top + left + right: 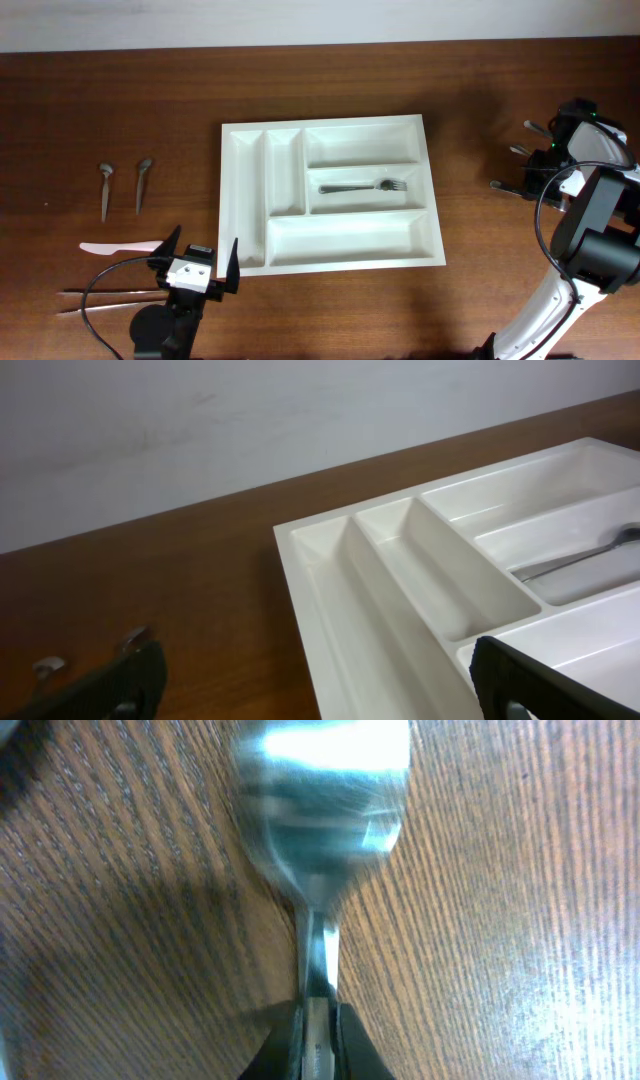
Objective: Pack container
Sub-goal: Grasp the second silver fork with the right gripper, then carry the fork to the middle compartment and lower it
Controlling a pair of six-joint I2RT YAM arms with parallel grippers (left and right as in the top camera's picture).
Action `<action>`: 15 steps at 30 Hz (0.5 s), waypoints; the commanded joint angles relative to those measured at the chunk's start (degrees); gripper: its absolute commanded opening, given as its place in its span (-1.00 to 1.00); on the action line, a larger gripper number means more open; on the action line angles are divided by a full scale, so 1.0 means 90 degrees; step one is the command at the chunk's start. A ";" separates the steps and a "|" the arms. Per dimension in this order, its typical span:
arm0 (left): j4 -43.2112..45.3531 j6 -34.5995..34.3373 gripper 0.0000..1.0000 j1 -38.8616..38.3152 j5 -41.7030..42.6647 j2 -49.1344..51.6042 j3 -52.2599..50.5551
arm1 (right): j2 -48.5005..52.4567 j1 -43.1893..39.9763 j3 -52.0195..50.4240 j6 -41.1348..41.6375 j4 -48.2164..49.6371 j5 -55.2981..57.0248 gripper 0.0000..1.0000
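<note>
The white container [255,200], a five-compartment tray, lies mid-table. A metal fork [365,186] lies in its middle wide compartment. My left gripper [197,262] is open and empty, just off the tray's front left corner. In the left wrist view the tray [400,560] and the fork's handle [590,555] show beyond the open fingers [320,700]. My right gripper [545,160] is at the far right of the table. In the right wrist view the gripper [318,1020] is shut on the handle of a metal spoon [320,800], close over the wood.
Two metal spoons [105,185] [142,180] lie left of the tray. A pink plastic knife [120,246] and chopsticks [100,295] lie near the left arm. Several metal utensil ends [518,150] show near the right gripper.
</note>
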 commanded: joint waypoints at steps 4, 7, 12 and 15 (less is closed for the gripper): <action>0.0024 0.0104 0.98 0.0027 -0.0044 -0.0049 -0.0046 | 0.0053 0.0032 -0.0051 -0.0466 -0.0034 0.0049 -0.92; 0.0022 0.0104 0.98 0.0027 -0.0044 -0.0049 -0.0046 | -0.0019 0.0053 0.0032 -0.0622 -0.0075 -0.0061 -0.93; 0.0022 0.0104 0.98 0.0027 -0.0044 -0.0049 -0.0046 | -0.0221 0.0209 0.0610 -0.0624 -0.0576 -0.0070 -0.92; 0.0024 0.0104 0.98 0.0027 -0.0044 -0.0049 -0.0046 | -0.0379 0.0420 0.1086 -0.0624 -0.1003 -0.0068 -0.92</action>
